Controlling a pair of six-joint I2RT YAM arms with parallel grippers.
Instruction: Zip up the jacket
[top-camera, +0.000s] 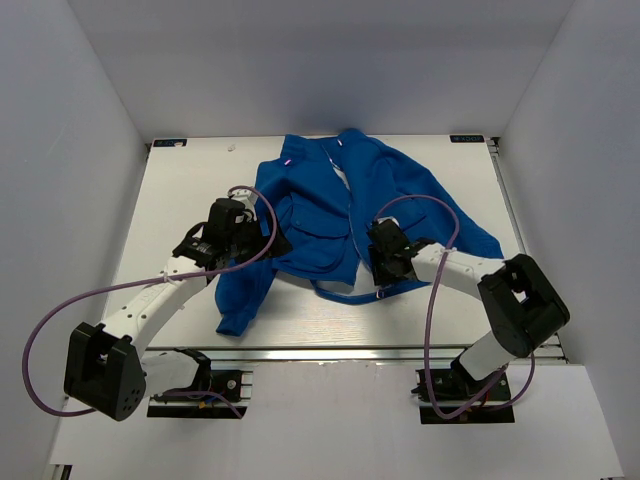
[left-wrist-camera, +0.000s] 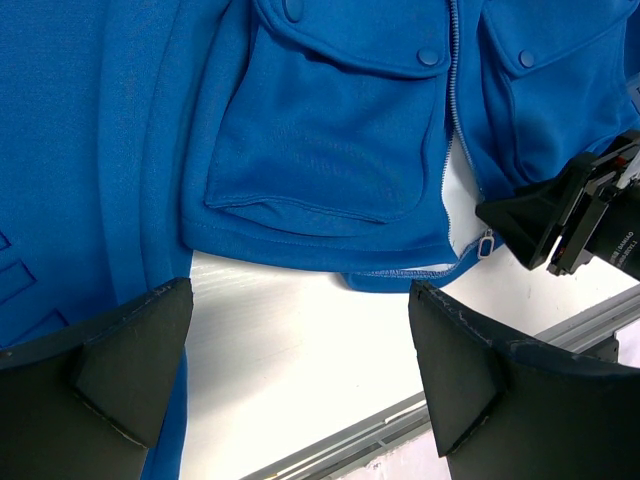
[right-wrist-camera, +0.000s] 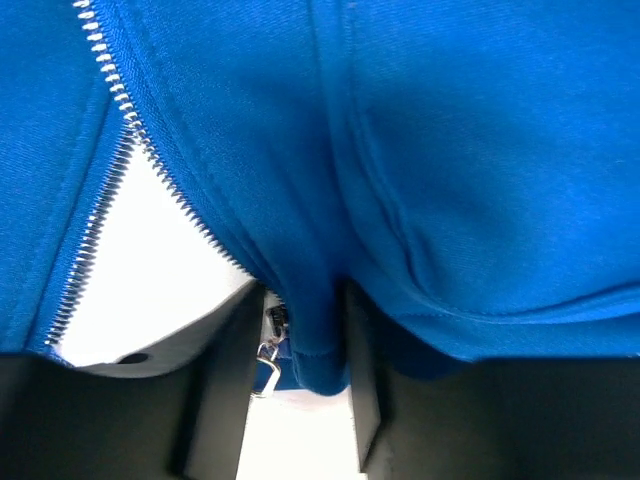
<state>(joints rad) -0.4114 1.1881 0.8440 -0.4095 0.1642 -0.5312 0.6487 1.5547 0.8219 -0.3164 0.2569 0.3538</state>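
Note:
The royal-blue jacket (top-camera: 330, 215) lies spread on the white table (top-camera: 180, 200) with its collar at the far side and its zipper open at the bottom. My right gripper (top-camera: 382, 262) is closing on the jacket's bottom hem (right-wrist-camera: 318, 345) right beside the zipper. The silver zipper pull (right-wrist-camera: 267, 352) hangs between its fingers (right-wrist-camera: 215, 400), and the zipper teeth (right-wrist-camera: 100, 200) run up to the left. My left gripper (left-wrist-camera: 300, 370) is open and empty, over bare table just below the left pocket (left-wrist-camera: 320, 140). The slider (left-wrist-camera: 485, 243) and the right gripper (left-wrist-camera: 565, 220) show at that view's right.
The jacket's left sleeve (top-camera: 240, 300) hangs down toward the near edge under my left arm. An aluminium rail (top-camera: 350, 352) runs along the table's near edge. White walls close in the far, left and right sides. Purple cables (top-camera: 430, 300) loop from both arms.

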